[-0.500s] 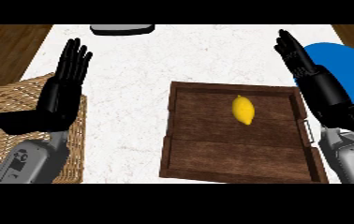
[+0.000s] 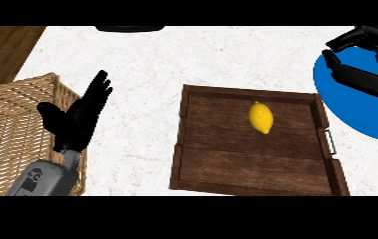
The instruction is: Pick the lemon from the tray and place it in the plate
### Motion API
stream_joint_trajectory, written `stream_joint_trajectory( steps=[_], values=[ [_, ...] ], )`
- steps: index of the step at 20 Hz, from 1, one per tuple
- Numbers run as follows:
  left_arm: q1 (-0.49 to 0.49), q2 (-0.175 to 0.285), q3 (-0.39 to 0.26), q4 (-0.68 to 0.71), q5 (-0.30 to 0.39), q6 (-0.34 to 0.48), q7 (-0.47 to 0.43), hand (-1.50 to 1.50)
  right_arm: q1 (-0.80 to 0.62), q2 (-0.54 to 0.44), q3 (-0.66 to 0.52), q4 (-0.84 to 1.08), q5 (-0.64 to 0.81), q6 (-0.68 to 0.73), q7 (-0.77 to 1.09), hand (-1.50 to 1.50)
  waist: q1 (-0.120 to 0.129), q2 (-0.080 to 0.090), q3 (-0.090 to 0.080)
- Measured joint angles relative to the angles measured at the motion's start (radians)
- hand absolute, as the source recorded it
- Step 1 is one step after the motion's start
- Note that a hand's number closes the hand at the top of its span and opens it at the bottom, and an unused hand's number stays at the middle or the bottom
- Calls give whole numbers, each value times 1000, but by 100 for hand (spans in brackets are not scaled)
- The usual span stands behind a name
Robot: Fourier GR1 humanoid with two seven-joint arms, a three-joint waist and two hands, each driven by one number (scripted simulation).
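A yellow lemon (image 2: 260, 118) lies on the floor of a dark wooden tray (image 2: 244, 169), towards its far side, touched by neither hand. The left hand (image 2: 77, 118) shows at the left over the edge of a wicker basket (image 2: 22, 128), fingers straight and holding nothing. The right hand (image 2: 354, 73) is at the upper right above a blue plate (image 2: 347, 110), its thumb spread from outstretched fingers, also holding nothing.

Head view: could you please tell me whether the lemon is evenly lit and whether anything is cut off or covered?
Head view: the lemon is evenly lit, without glare, unobscured in the tray; the plate is cut off by the right edge and partly covered by the right hand; no strong shadows fall on the counter.
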Motion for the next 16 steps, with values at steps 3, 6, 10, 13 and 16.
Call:
stream_joint_trajectory(
  steps=[3,6,10,13,16],
  values=[
    [4,-3,-18,-1,-5,-7,44,0,11,38,-49,68,16,-74,-73,-150,2,-5,4],
    [7,-8,-18,-1,-4,-8,79,0,22,66,-74,123,-1,-71,-160,-150,1,-9,4],
    [14,-16,-19,0,-16,-6,96,0,40,45,-80,149,2,-25,-217,-150,-6,-16,4],
    [21,-15,-21,-14,-22,-5,117,0,41,-21,-49,156,34,41,-185,-150,-6,-19,2],
    [26,-19,-21,-29,-23,-1,138,0,39,-95,15,148,83,129,-128,-150,-2,-20,-2]
  ],
)
